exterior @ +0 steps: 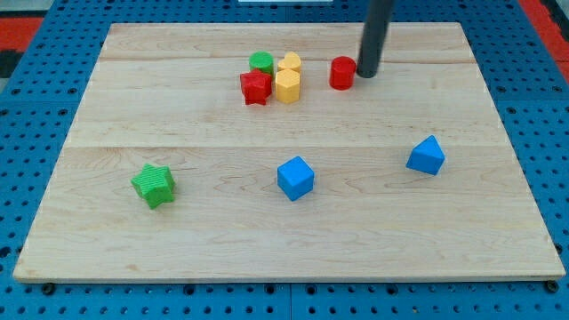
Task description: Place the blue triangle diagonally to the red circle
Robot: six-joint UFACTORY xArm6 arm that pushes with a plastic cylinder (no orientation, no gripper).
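Our tip (367, 75), bare and holding nothing, sits just right of the red circle (342, 73); the blue triangle (426, 156) waits well apart, unmoved.

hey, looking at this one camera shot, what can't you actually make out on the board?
- Camera view: whether my tip touches the red circle; they sit too close to tell.
- The green circle: its lower part is hidden behind the red star.
- The rod's upper part: cut off by the view's top.

Straight dark rod (373, 40) — smooth, cylindrical
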